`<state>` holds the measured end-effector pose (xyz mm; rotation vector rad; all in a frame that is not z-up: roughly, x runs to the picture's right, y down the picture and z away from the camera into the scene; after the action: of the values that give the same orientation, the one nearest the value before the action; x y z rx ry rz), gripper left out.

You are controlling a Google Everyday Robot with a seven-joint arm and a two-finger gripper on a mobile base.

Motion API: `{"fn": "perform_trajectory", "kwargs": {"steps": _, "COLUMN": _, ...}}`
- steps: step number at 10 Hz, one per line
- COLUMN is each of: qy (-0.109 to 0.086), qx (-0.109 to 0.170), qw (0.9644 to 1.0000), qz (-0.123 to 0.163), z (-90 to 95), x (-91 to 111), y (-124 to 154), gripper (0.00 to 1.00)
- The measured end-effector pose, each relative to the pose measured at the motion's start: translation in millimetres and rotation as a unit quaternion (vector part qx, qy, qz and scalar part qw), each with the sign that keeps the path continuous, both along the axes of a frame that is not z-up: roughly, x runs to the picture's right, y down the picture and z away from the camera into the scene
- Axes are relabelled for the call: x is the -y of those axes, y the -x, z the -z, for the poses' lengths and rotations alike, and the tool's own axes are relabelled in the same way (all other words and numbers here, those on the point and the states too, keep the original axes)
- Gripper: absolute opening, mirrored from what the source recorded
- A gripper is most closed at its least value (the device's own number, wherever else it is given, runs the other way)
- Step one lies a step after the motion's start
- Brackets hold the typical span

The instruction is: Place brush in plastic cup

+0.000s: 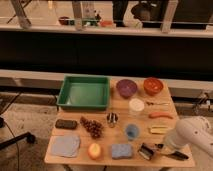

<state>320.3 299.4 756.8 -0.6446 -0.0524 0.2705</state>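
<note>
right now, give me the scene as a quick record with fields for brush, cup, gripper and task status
brush: lying flat on the table near its front right corner, head beside the blue sponge
plastic cup: upright, light blue, just behind the brush, between the metal cup and a yellow item
gripper: low at the front right, right at the brush handle
task status: brush not in cup yet
</note>
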Motion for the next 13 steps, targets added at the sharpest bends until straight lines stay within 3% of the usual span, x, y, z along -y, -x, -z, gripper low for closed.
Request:
{"fn": "perform_trajectory", "kwargs": {"steps": 3, "qy": -0.015, "qx": -0.004, "qw": 0.9999, "qz": -0.005, "z": 42.1, "x": 36, "y": 4, "gripper": 0.00}}
{"fn": "perform_trajectory", "kwargs": {"steps": 4, "qy": -0.025, "qx": -0.003, "qw": 0.9997, "qz": -0.007, "z": 66.1, "x": 58, "y": 5, "gripper": 0.00}}
{"fn": "perform_trajectory", "kwargs": {"steps": 7, "qy": -0.043, "qx": 0.009, "qw": 0.9984, "qz": -0.037, "z": 91.8, "x": 83, "y": 13, "gripper": 0.00}}
{"fn": "perform_trajectory", "kwargs": {"steps": 10, "qy": -0.040, "qx": 0.033, "qw": 0.9966, "qz": -0.064, "z": 86.3, "x": 84, "y": 43, "gripper": 0.00}}
{"fn": "perform_trajectory", "kwargs": {"steps": 13, "qy": -0.033, "qx": 0.059, "qw": 0.9952, "qz": -0.070, "z": 74.4, "x": 78, "y": 84, "gripper": 0.00}}
